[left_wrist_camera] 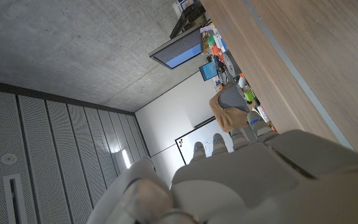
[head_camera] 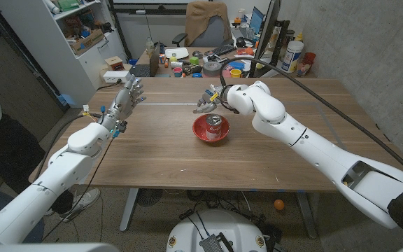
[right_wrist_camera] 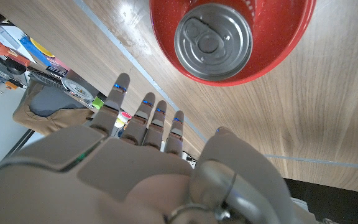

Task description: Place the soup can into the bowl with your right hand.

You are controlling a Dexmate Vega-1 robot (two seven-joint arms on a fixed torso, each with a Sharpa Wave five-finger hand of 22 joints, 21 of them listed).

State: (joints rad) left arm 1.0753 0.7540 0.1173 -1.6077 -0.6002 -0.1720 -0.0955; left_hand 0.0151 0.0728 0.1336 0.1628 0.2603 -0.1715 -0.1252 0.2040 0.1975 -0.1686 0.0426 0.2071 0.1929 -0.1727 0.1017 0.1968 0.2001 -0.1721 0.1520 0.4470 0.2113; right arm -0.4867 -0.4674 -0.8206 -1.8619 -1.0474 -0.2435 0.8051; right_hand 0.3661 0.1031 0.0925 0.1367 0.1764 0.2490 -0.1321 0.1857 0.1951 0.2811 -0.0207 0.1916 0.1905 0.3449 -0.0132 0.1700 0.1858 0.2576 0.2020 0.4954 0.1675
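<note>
Desk: Where is the soup can (head_camera: 215, 124) in this frame?

Photographer: Upright inside the red bowl (head_camera: 200, 132), which sits near the middle of the wooden table (head_camera: 271, 157). The right wrist view looks down on the can's silver pull-tab lid (right_wrist_camera: 213, 41), ringed by the bowl's red wall (right_wrist_camera: 166, 37).

Desk: And the right hand (head_camera: 207, 100)?

Photographer: It hangs just beyond the bowl's far rim, apart from the can, holding nothing. The right wrist view has its fingers (right_wrist_camera: 148, 115) stretched out side by side with small gaps between them, over the bare wood beside the bowl.

Desk: The left hand (head_camera: 126, 96)?

Photographer: Raised above the table's left side, well apart from the bowl, fingers extended and spread, nothing in them. Its own wrist view catches the palm side of the hand (left_wrist_camera: 278, 168).

Desk: Background?

Photographer: A cluttered desk (head_camera: 187, 59) and a chair draped with a tan jacket (head_camera: 207, 17) behind the table, white shelving (head_camera: 82, 31) at far left
</note>
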